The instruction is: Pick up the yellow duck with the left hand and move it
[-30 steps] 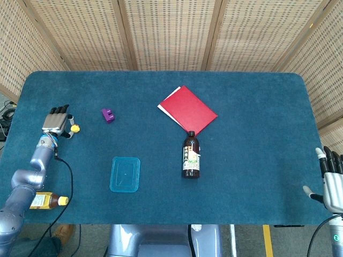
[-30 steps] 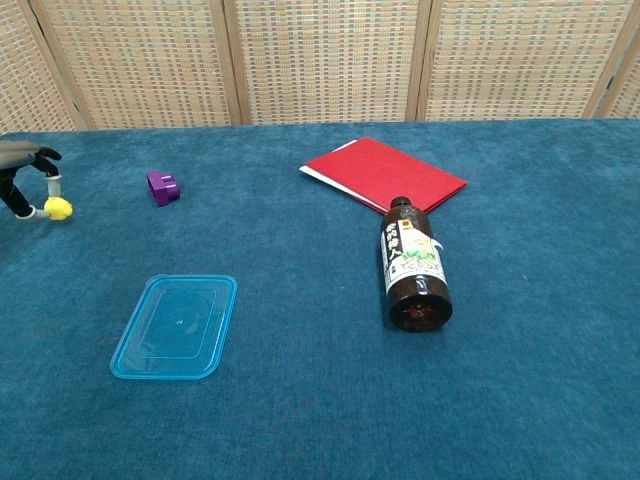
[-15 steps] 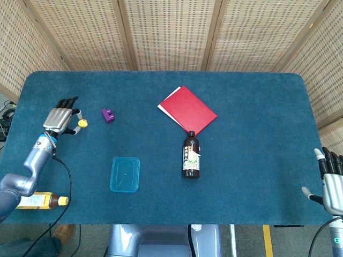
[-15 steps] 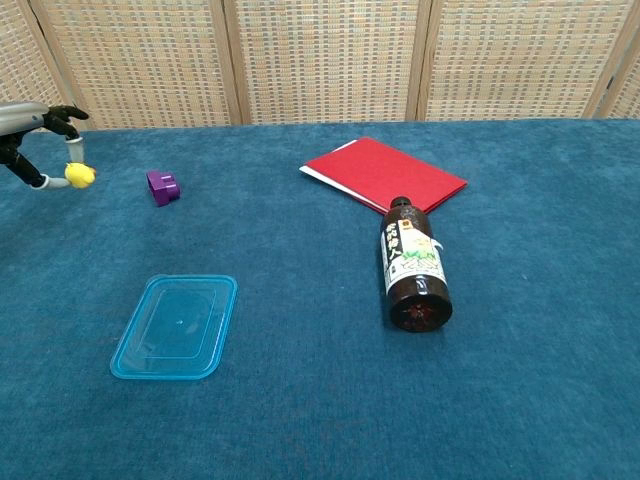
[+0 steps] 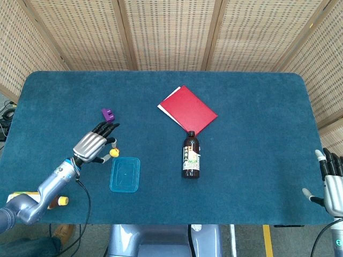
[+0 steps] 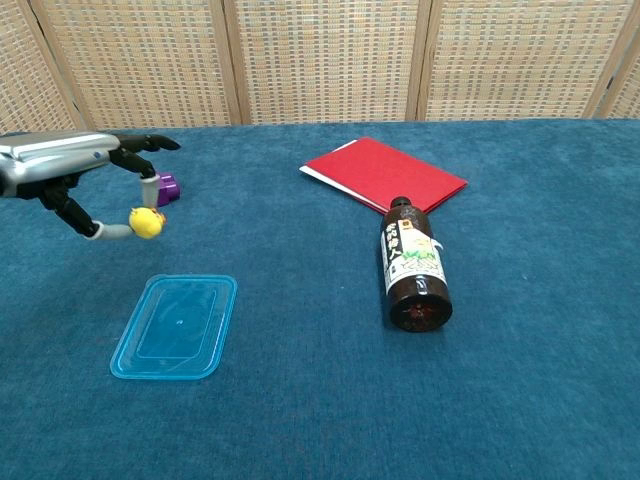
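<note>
Yellow duck (image 6: 146, 222) pinched between thumb and a fingertip of the left hand (image 6: 75, 170), remaining fingers spread forward, clear of the cloth just beyond the far left corner of the blue lid (image 6: 176, 325). Looks tiny, light and probably rubbery, so likely squashes slightly and could squirt out of a two-point pinch; best held across the body at its widest, as now. Carried well rightward and nearward compared with a second ago, when held beside the table's left edge, left of the purple block (image 5: 108, 114); now sits nearer than that block and to its right in the head view. Brown bottle (image 5: 190, 156) lying on its side mid-table, red booklet (image 5: 188, 110) just beyond it, tea bottle (image 5: 58, 201) at the near left edge, all unchanged. Right hand (image 5: 333, 183) at the near right corner, fingers extended, holding nothing.
</note>
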`<act>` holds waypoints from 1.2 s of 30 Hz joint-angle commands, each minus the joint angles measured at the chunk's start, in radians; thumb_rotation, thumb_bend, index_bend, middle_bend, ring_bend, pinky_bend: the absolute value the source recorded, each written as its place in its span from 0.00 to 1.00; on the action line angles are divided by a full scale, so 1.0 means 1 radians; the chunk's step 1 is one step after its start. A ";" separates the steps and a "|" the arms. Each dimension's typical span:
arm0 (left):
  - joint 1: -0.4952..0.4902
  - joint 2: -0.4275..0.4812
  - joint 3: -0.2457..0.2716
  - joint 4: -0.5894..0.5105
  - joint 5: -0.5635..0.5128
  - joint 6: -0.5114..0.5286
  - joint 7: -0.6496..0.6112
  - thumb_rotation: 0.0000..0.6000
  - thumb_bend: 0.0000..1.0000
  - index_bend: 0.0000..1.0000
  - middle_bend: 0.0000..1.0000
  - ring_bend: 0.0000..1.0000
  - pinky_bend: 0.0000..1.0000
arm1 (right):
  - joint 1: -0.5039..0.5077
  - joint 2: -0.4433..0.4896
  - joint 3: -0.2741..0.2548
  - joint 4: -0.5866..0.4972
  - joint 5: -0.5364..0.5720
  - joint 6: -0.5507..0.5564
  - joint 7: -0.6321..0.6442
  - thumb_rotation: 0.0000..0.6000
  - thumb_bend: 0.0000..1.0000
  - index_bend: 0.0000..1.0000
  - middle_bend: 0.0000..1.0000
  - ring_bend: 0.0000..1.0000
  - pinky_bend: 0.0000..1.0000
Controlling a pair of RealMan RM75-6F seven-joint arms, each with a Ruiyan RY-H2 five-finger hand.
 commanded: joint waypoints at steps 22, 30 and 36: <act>-0.105 -0.208 -0.014 -0.067 -0.079 -0.145 0.283 1.00 0.33 0.53 0.00 0.00 0.00 | 0.003 0.005 0.008 0.007 0.022 -0.014 0.016 1.00 0.00 0.03 0.00 0.00 0.00; -0.119 -0.241 -0.025 -0.050 -0.121 -0.162 0.343 1.00 0.33 0.52 0.00 0.00 0.00 | 0.003 0.008 0.012 0.010 0.034 -0.018 0.025 1.00 0.00 0.03 0.00 0.00 0.00; -0.132 -0.251 -0.030 -0.039 -0.148 -0.182 0.368 1.00 0.32 0.47 0.00 0.00 0.00 | 0.002 0.011 0.014 0.012 0.041 -0.019 0.032 1.00 0.00 0.03 0.00 0.00 0.00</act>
